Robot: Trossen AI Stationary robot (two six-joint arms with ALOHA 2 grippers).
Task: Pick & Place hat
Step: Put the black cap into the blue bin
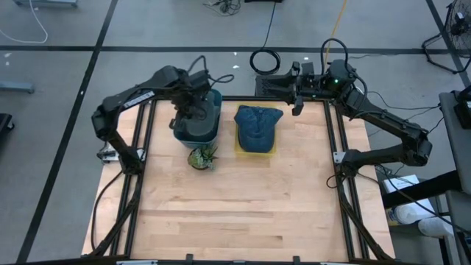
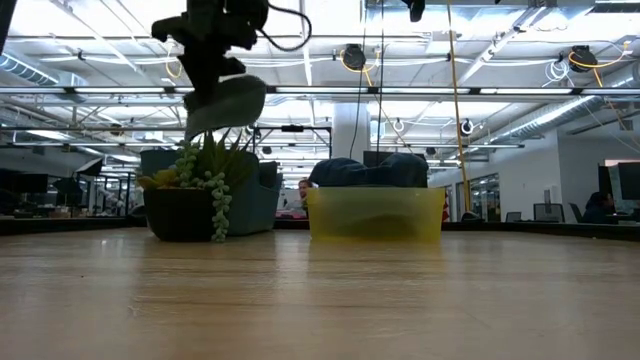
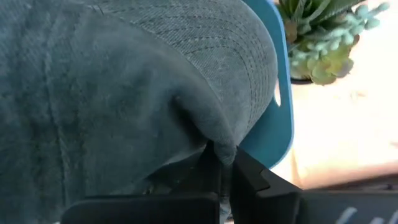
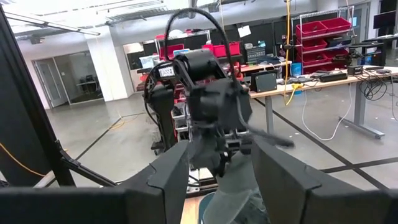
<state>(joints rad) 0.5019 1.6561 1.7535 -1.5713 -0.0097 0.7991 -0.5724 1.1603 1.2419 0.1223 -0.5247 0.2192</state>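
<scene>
Nearest the camera at counter height, the wooden counter lies bare up to a small potted succulent, which stands just in front of a blue bin. Beside these, a yellow bin carries a dark blue hat resting in it, so one hat looks already placed.

Above the blue bin, the left end effector hangs with its fingers pressed together on the fabric of a grey-green hat. Seen from counter height, that hat is lifted clear of the bin rim, its brim drooping over the succulent. My reading is that the pick of this second hat is done and the carry and release are what remain; where it is meant to go is not plain from the pictures, though the blue bin under it seems the likely spot.

Farther back, past the counter's far edge, the right end effector waits with its fingers spread and nothing between them, facing the left arm.
</scene>
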